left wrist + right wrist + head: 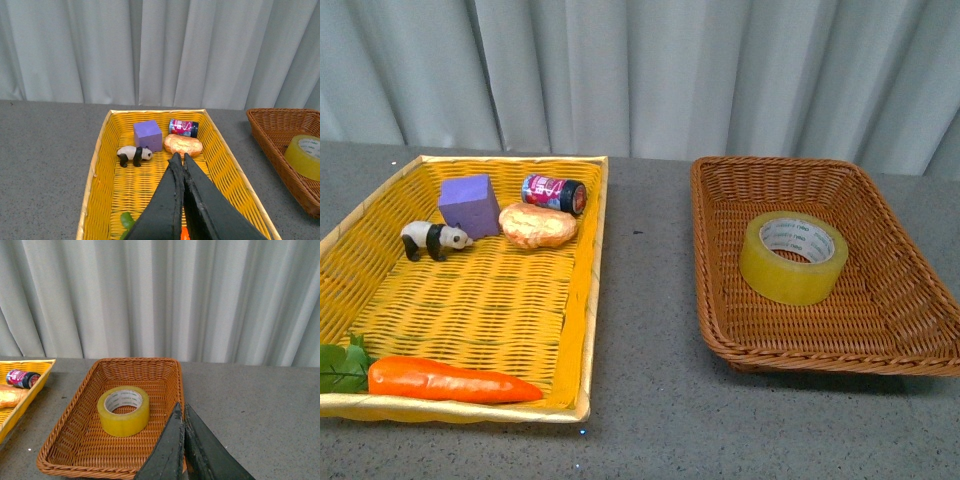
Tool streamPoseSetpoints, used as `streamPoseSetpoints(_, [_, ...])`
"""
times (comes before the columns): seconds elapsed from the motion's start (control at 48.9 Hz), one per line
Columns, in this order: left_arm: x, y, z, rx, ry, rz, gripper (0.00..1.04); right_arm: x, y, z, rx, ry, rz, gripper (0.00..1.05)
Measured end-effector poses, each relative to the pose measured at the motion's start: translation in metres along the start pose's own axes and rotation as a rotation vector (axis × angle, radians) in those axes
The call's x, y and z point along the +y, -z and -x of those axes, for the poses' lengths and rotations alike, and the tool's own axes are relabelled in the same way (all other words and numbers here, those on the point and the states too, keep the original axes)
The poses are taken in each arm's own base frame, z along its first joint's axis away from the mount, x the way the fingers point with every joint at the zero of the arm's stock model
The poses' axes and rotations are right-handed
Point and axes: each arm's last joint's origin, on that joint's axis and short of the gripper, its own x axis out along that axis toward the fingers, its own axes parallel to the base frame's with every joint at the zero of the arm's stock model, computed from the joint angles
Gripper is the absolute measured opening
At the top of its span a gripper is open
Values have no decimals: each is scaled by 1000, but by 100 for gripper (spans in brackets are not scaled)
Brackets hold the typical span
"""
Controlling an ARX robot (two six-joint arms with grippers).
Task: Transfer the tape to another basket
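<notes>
One tape point(794, 257) lies flat in the brown basket point(916, 330), beside one yellow basket point(582, 300) holding five items, while left gripper point(179, 157) and right gripper point(181, 407) are both closed, empty.

Green leaf point(340, 366) cut by the front view's left edge, brown basket point(930, 290) cropped at right, can point(553, 193) label too small to read, carrot point(184, 234) mostly hidden behind left hand point(180, 158)

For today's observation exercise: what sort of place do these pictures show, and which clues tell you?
Probably a staged robot test setup: a grey table before a plain curtain, with toy props sorted in a yellow basket and a brown basket.
</notes>
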Motion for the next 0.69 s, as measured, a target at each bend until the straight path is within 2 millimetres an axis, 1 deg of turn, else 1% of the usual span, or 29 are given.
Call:
streamPoseSetpoints(0.082, [0, 4, 8, 34, 2, 0, 4, 0, 0, 2, 0, 0, 0, 1])
streamPoseSetpoints(0.143, [0, 3, 11, 8, 2, 0, 4, 0, 0, 3, 0, 0, 0, 1])
streamPoseSetpoints(0.225, [0, 3, 11, 6, 2, 0, 4, 0, 1, 5, 1, 0, 0, 1])
streamPoseSetpoints(0.307, [0, 3, 11, 7, 2, 0, 4, 0, 5, 11, 34, -1, 0, 1])
streamPoseSetpoints(0.347, [0, 3, 11, 7, 2, 0, 4, 0, 4, 13, 13, 0, 0, 1])
streamPoseSetpoints(0.695, [0, 3, 12, 7, 2, 0, 4, 0, 3, 14, 6, 0, 0, 1])
